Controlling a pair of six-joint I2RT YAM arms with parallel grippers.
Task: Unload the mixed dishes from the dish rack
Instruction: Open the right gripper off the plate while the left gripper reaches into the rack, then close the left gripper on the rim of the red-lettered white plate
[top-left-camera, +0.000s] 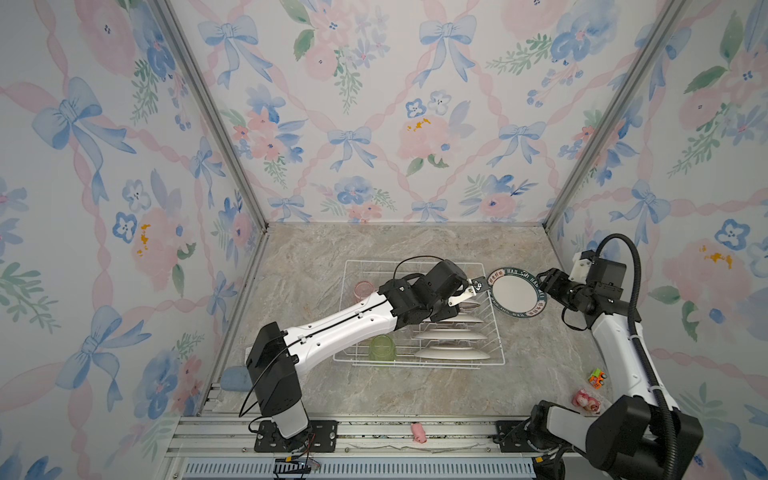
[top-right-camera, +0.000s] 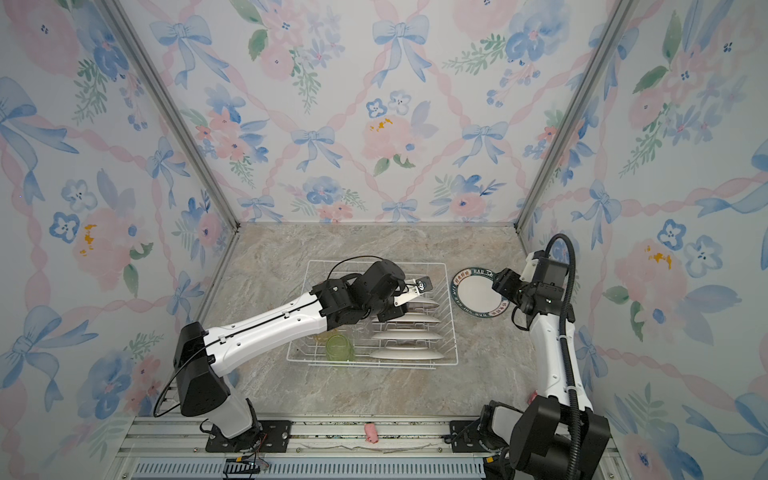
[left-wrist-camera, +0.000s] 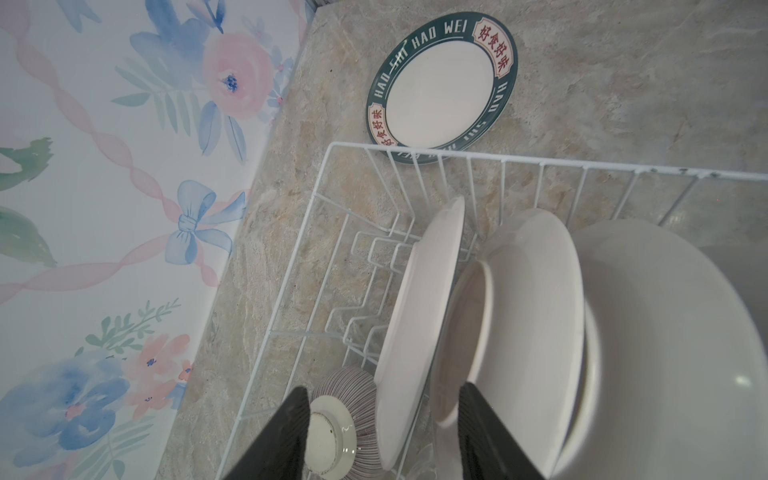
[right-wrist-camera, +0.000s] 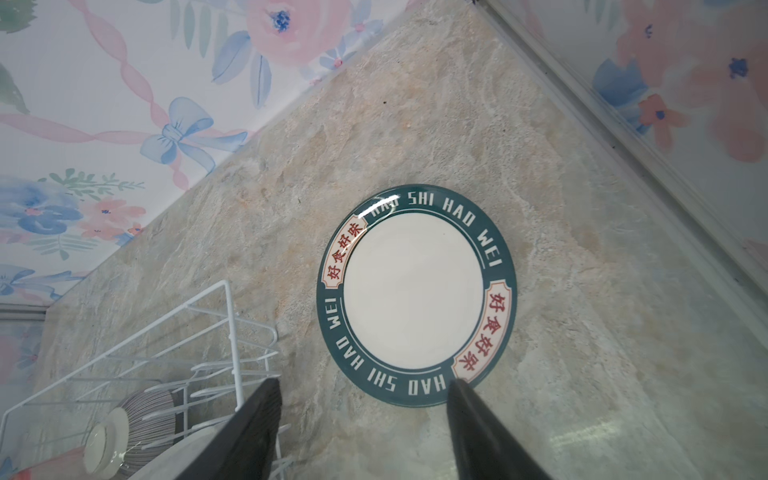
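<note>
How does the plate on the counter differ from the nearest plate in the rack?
Pose: the counter plate lies flat, face up; the nearest racked plate stands on edge between prongs.
Place: the counter plate sits outside the dish rack, right of it; the racked plate is inside.
Look: the counter plate shows its green lettered rim; the racked plate shows only white.
Both are round.

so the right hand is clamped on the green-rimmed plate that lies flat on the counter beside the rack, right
Not clamped. The right wrist view shows the right hand open in the air, clear of the green-rimmed plate, gripping nothing. The plate does lie flat on the counter beside the rack.
</note>
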